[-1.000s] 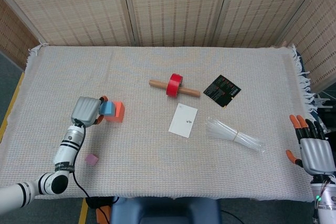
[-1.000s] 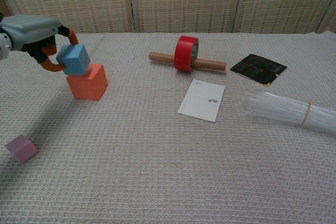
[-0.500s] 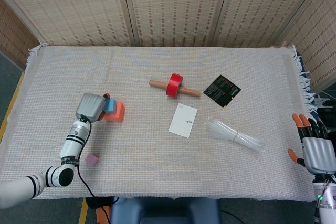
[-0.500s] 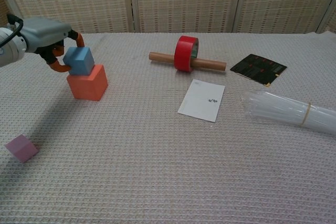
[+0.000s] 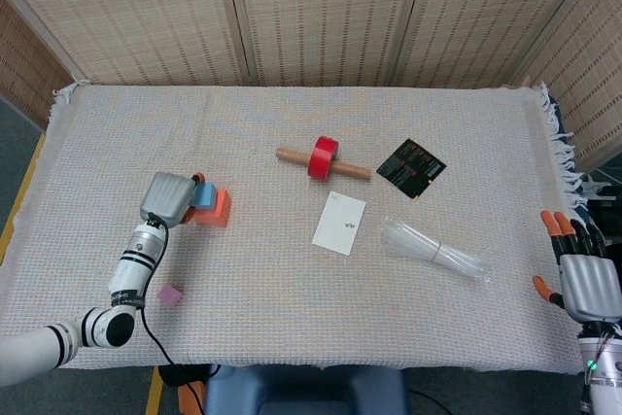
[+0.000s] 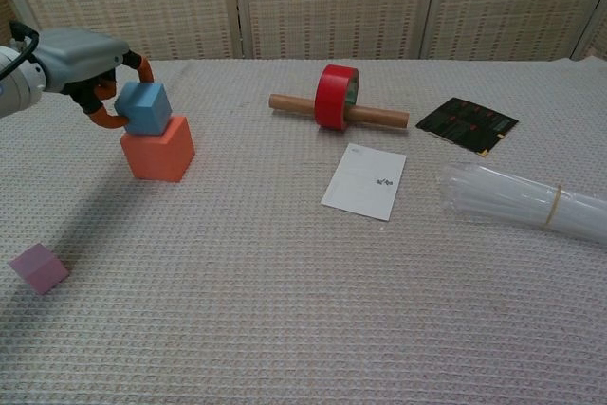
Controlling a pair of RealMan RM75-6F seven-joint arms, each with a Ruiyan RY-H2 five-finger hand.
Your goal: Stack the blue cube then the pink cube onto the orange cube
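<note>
The orange cube (image 6: 158, 148) sits on the cloth at the left. On its top, toward the left edge, rests the blue cube (image 6: 147, 108), slightly tilted. My left hand (image 6: 81, 54) holds that blue cube, orange-tipped fingers wrapped around its left and far sides; from the head view the hand (image 5: 167, 197) leaves most of the blue cube (image 5: 203, 195) in view beside the orange cube (image 5: 218, 208). The pink cube (image 6: 38, 267) lies alone near the front left, also the pink cube (image 5: 171, 295). My right hand (image 5: 583, 274) hangs open off the table's right edge, holding nothing.
A red tape roll (image 6: 335, 96) on a wooden dowel (image 6: 379, 118) lies mid-table. In front of it is a white card (image 6: 364, 180), to the right a black packet (image 6: 467, 124) and a bundle of clear straws (image 6: 526, 203).
My left hand has lowered the blue cube onto the orange cube's top and shifted slightly right; over the last half second it has barely moved. The right hand stays still.
</note>
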